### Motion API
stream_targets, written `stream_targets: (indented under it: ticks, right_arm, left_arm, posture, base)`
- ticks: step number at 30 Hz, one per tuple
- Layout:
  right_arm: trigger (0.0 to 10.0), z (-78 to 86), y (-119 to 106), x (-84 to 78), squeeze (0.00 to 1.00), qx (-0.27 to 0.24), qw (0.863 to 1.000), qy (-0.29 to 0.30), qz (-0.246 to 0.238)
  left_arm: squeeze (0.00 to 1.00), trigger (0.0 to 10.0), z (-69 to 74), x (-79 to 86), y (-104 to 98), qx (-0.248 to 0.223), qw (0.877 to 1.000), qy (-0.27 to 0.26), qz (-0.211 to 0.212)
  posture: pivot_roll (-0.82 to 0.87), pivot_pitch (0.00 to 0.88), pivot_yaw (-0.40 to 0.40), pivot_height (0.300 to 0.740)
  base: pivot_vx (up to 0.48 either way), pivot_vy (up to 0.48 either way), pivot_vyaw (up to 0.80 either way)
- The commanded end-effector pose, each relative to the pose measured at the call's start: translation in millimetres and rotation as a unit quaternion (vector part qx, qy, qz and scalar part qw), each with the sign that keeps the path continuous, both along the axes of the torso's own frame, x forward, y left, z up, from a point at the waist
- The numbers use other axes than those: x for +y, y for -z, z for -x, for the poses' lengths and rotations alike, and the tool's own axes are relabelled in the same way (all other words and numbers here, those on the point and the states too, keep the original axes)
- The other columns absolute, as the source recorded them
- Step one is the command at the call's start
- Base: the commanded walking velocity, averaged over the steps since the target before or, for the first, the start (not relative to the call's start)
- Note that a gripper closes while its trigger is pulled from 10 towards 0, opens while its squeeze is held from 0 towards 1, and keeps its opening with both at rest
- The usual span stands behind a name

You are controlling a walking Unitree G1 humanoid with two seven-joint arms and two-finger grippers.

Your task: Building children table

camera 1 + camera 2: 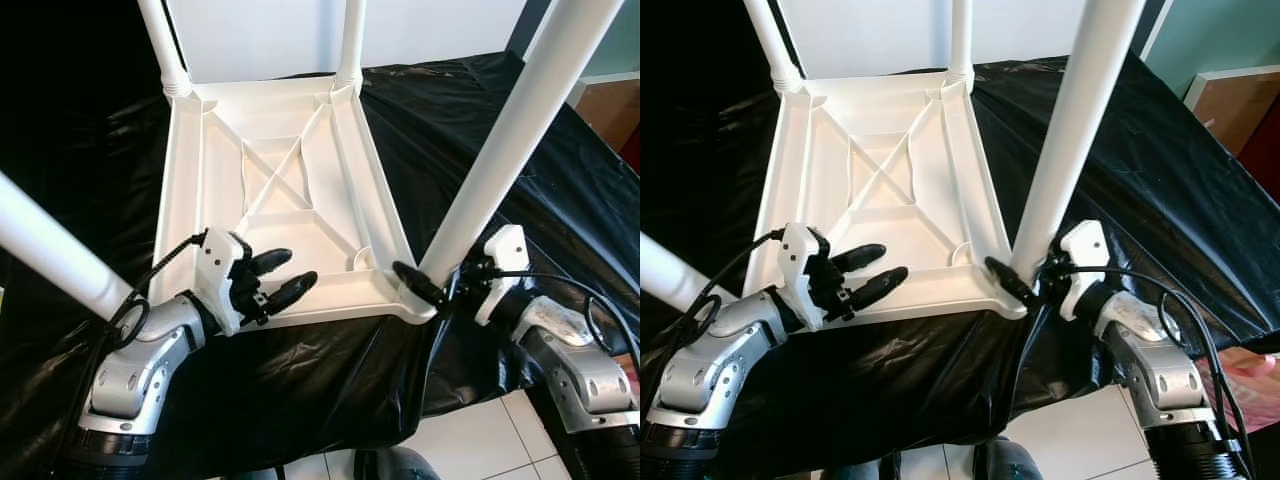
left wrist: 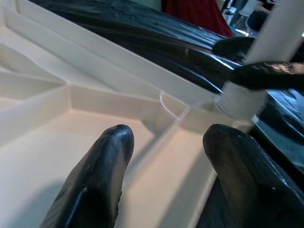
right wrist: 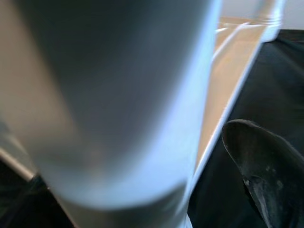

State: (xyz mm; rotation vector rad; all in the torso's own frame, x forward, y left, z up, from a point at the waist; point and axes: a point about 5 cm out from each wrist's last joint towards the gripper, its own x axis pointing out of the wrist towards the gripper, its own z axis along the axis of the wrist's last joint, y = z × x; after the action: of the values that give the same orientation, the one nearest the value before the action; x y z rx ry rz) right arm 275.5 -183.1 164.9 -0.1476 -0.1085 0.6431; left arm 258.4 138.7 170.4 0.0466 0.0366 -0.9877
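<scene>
- White plastic children's table (image 1: 280, 190) lies upside down in the middle of the head views, its ribbed underside up, on a black plastic sheet (image 1: 470, 120) that covers the work surface, likely to protect it.
- Inverting the top puts the corner sockets facing up, so the legs can be pushed in from above; that looks like the reason for this layout.
- Two far legs stand in the upper corners of the frame: one at upper left (image 1: 165, 50), one at upper centre (image 1: 350, 45).
- Near right leg (image 1: 510, 140) rises steeply from the lower right corner socket (image 1: 410, 300) towards the upper right of the frame.
- Right gripper (image 1: 430, 285) is open around the base of this leg, just above the socket, a low position that would suit pressing or twisting it home.
- Left gripper (image 1: 280, 278) hovers over the near edge of the underside, lower left of centre, fingers (image 2: 102, 171) spread and holding nothing.
- Another white leg (image 1: 50, 255) crosses the left edge of the frame, slanting; I cannot tell whether its foot is seated in the near left corner.
- Underside forms shallow ribbed bays, all bare plastic with nothing lying in them.
- Judging by this, three legs are in and the fourth is uncertain.
</scene>
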Motion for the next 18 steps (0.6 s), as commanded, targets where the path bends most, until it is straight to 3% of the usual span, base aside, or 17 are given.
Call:
stream_targets:
  ticks: [1, 9, 13, 18]
  right_arm:
    - [10.0, -8.3, 8.1, -14.6, 0.0, 0.01, 0.998, 0.068, 0.004]
    - [10.0, -23.2, 9.6, -19.8, 0.0, -0.004, 0.991, 0.131, -0.018]
    - [10.0, -31.6, 8.9, -34.0, 0.0, -0.011, 0.985, 0.171, -0.022]
    - [10.0, -33.0, 10.1, -29.7, 0.0, -0.015, 0.986, 0.166, -0.021]
  left_arm:
    - [0.0, 10.0, 11.3, -7.7, 1.2, 0.007, 0.998, 0.07, 0.001]
    - [0.0, 10.0, 19.5, -17.5, 2.7, 0.013, 0.996, 0.093, 0.006]
    - [0.0, 10.0, 25.3, -31.2, 4.8, 0.02, 0.994, 0.106, 0.021]
    - [0.0, 10.0, 29.3, -42.0, 6.4, 0.023, 0.993, 0.115, 0.03]
  posture:
    - [0.02, 0.157, -0.036, 0.74]
    - [0.03, 0.158, -0.032, 0.74]
    - [0.02, 0.16, -0.022, 0.74]
    - [0.02, 0.164, -0.016, 0.74]
  base:
    - [0.0, 0.0, 0.0]
    - [0.0, 0.0, 0.0]
    - [0.0, 0.0, 0.0]
    - [0.0, 0.0, 0.0]
